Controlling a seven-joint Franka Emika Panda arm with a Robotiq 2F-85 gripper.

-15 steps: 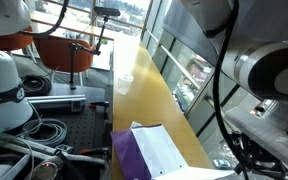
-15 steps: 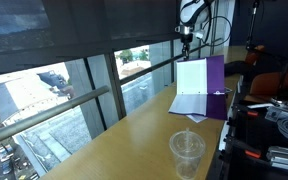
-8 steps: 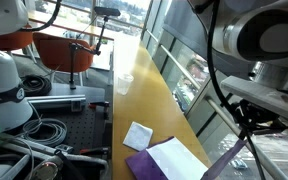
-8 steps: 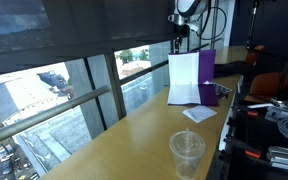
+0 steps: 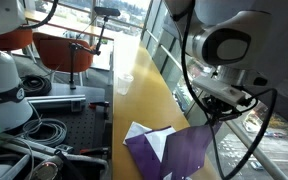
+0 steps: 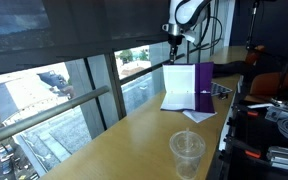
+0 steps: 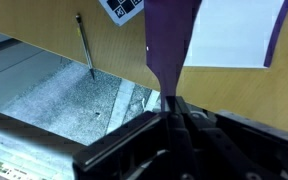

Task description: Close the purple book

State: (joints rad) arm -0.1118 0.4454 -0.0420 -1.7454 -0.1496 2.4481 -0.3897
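Item: clear plastic cup (image 6: 187,152), upright near the front edge of the wooden tabletop (image 6: 114,145); whether it holds anything cannot be told. Item: purple book (image 6: 203,82), lying open farther along the same tabletop, well apart from the cup, with a white inner page flat and facing up and the purple cover raised steeply above it. Item: pincer (image 7: 172,100), narrow; in the wrist view a tapering strip of the purple cover runs between its fingers, gripped at the edge. Item: small white paper slip (image 6: 197,115), flat on the tabletop between cup and book, just beside the book. Item: thin pen (image 7: 84,45), lying on the wood to one side of the book. Item: black-and-white printed marker (image 7: 124,8), partly cut off by the frame. Surface: long, narrow, light wood, running beside a wall of windows (image 6: 54,90) under a dark blind (image 6: 74,30). Room: orange chair (image 5: 44,45), white machine base (image 5: 4,85), coiled cables (image 5: 39,130) on a bench.
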